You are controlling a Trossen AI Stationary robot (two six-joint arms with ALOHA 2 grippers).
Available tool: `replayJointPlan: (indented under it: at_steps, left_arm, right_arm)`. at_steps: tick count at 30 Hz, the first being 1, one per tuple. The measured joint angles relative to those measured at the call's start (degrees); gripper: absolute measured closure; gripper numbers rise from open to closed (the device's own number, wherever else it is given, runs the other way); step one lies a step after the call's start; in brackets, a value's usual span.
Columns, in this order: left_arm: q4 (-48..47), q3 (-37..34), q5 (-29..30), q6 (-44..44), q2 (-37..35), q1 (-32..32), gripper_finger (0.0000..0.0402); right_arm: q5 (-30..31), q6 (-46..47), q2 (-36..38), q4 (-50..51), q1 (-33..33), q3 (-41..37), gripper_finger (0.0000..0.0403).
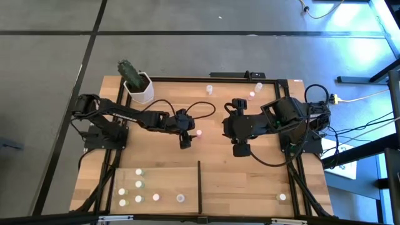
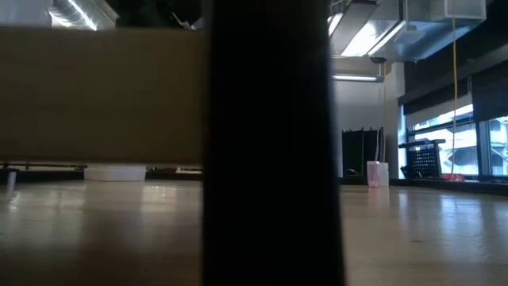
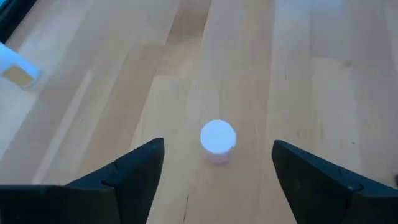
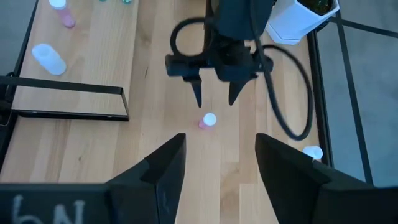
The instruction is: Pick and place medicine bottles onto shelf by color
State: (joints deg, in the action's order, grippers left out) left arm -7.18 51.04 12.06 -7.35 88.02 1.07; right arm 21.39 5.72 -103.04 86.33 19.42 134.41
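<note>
A small pink medicine bottle (image 3: 217,138) with a round white cap stands upright on the tabletop near its middle (image 1: 200,132). My left gripper (image 3: 217,149) is low over the table, open, a finger on either side of the bottle and just short of it, touching nothing. My right gripper (image 4: 221,146) hangs high over the table's right half, open and holding nothing, and looks down at the same bottle (image 4: 208,121). The shelf (image 1: 244,184) lies along the near edge, with several bottles (image 1: 139,185) left of its black divider (image 1: 199,184) and one (image 1: 282,197) to its right.
A white pot (image 1: 140,89) with a cactus stands at the far left. Loose bottles stand near the far edge (image 1: 210,89) (image 1: 252,95) (image 1: 258,87). In the low view the divider (image 2: 270,143) fills the middle and a pink bottle (image 2: 377,172) shows beyond it.
</note>
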Motion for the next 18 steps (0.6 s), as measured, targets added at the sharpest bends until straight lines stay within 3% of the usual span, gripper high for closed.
replayJointPlan:
  at_steps: [9,18]
  left_arm:
    - [6.16,-0.24,-0.2,0.04,6.35,0.01,0.0105]
    - [6.86,-0.24,0.73,-1.46,7.48,-0.01,0.0106]
  right_arm:
    - [0.0,-0.03,0.0,-2.79,0.0,-0.02,0.0208]
    - [0.0,0.09,0.0,-5.51,0.0,-0.02,0.0208]
